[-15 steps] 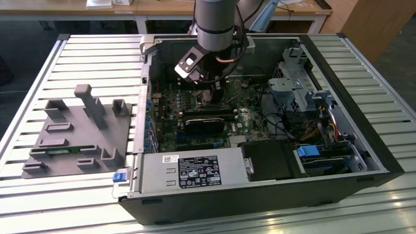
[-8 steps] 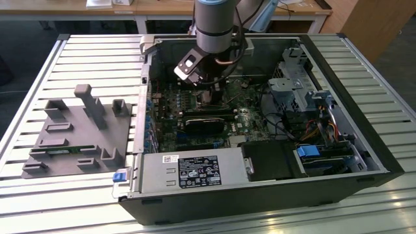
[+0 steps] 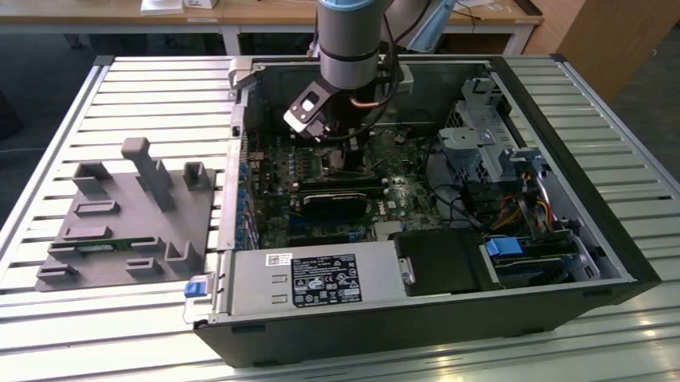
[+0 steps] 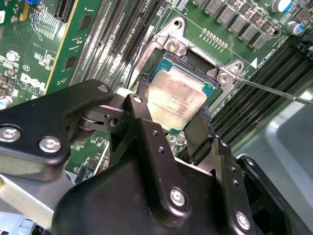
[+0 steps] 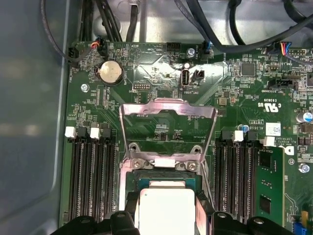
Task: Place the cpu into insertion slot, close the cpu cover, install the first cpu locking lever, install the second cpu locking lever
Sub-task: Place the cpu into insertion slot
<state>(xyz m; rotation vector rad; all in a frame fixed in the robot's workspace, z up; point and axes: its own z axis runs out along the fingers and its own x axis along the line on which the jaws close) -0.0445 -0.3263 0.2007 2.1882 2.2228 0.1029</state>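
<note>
The pincer [image 4: 173, 105] is closed down to chip width. Its two black fingers [image 4: 142, 93] press against opposite edges of the cpu [image 4: 181, 93], so it appears to have the chip in its grip. The cpu sits low over the insertion slot [image 4: 176, 46], inside the silver rim, but whether it is fully seated cannot be told. I judge the first step, placing the chip, to be in hand and close to done. In the first wrist view the cpu cover [image 5: 168, 106] is swung open, lying back from the slot over the green circuit board [image 5: 146, 73], with memory slots [image 5: 93, 176] on either side. A thin locking lever [image 4: 274, 91] juts out unlatched. Letting go probably calls for the chip to lie flat and square first, then for the fingers to part gently so they don't drag it. The computer case [image 3: 425, 318] rests on the slatted counter [image 3: 138, 87].
</note>
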